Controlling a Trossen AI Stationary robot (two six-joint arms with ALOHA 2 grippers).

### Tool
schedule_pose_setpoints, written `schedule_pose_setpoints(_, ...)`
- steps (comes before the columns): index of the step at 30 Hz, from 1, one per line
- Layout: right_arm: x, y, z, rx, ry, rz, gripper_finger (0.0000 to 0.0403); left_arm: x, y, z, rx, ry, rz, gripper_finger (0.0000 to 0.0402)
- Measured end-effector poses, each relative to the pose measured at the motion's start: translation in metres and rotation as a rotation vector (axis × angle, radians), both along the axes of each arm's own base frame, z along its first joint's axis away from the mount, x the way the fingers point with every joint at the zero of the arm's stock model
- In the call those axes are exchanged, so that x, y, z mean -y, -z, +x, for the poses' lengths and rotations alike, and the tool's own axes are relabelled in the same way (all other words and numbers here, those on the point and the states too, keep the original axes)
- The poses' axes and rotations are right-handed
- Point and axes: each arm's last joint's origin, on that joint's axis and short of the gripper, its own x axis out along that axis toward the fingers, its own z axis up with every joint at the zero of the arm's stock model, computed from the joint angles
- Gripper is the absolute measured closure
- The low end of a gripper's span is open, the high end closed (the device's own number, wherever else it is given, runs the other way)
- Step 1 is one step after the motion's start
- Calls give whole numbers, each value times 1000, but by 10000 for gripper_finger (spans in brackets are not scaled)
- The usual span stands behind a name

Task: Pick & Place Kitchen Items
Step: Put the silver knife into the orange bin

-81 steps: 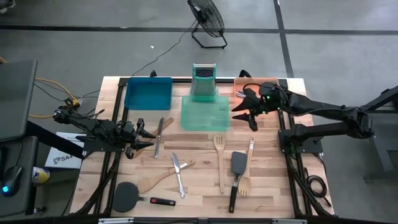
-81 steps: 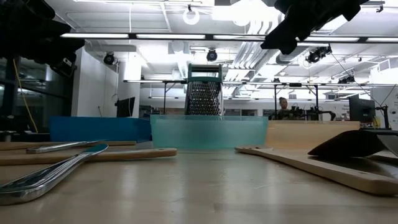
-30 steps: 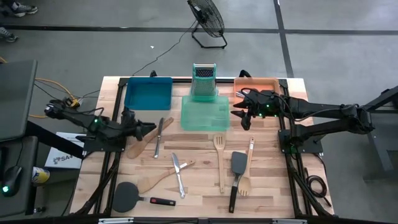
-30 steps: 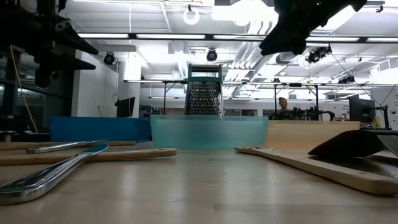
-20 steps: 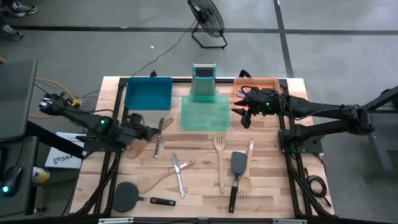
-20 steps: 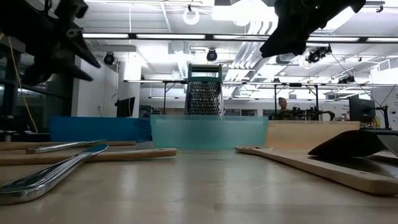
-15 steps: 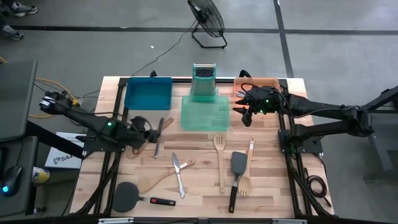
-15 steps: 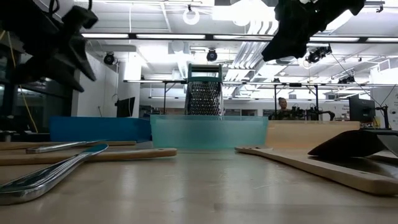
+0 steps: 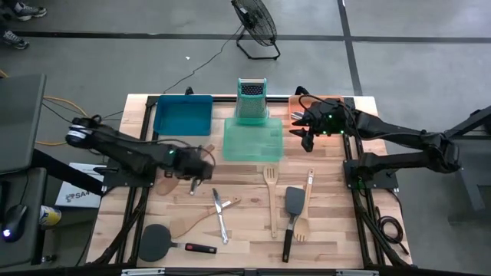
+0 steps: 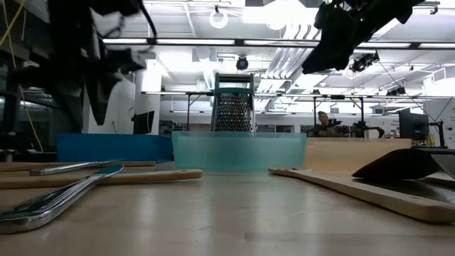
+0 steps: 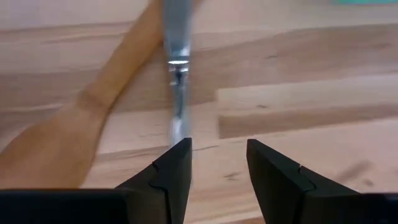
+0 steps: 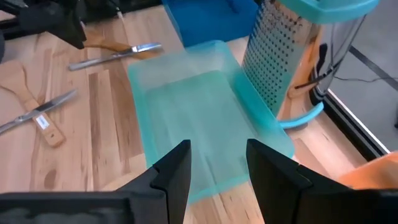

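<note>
My left gripper (image 9: pixel 204 165) hangs open over a silver knife (image 9: pixel 194 178) that lies flat near the table's left side. In the left wrist view the knife (image 11: pixel 177 62) runs ahead of one open finger, crossing a pale wooden spoon (image 11: pixel 93 106). My right gripper (image 9: pixel 307 132) is open in the air between the green tray (image 9: pixel 252 142) and the orange tray (image 9: pixel 328 102). More utensils lie flat on the near half: a second silver utensil (image 9: pixel 220 211), a wooden slotted spatula (image 9: pixel 271 195), a black spatula (image 9: pixel 292 208) and a red-tipped black spatula (image 9: pixel 165 242).
A blue tray (image 9: pixel 182 115) sits at the far left and a metal box grater (image 9: pixel 251 100) stands upright behind the green tray. The right wrist view looks down on the green tray (image 12: pixel 199 112) and the grater (image 12: pixel 292 56). Bare wood lies between the utensils.
My left gripper has come down lower, turned to point downward, and now hangs over the silver knife. My right gripper has drifted a little toward the far edge. No utensil has moved.
</note>
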Motion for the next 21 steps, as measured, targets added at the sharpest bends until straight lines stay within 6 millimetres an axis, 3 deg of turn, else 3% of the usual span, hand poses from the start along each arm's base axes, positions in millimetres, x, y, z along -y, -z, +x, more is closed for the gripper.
schedule_pose_setpoints(4,2,2,-2,-20,12,8,256,-11,7,12,-118,8,-39,250)
schedule_pose_setpoints(9,3,2,-3,-31,10,0,256,-21,15,26,-147,32,-29,250)
schedule_pose_setpoints(21,3,3,-3,-39,8,2,256,-27,36,35,-233,31,5,250)
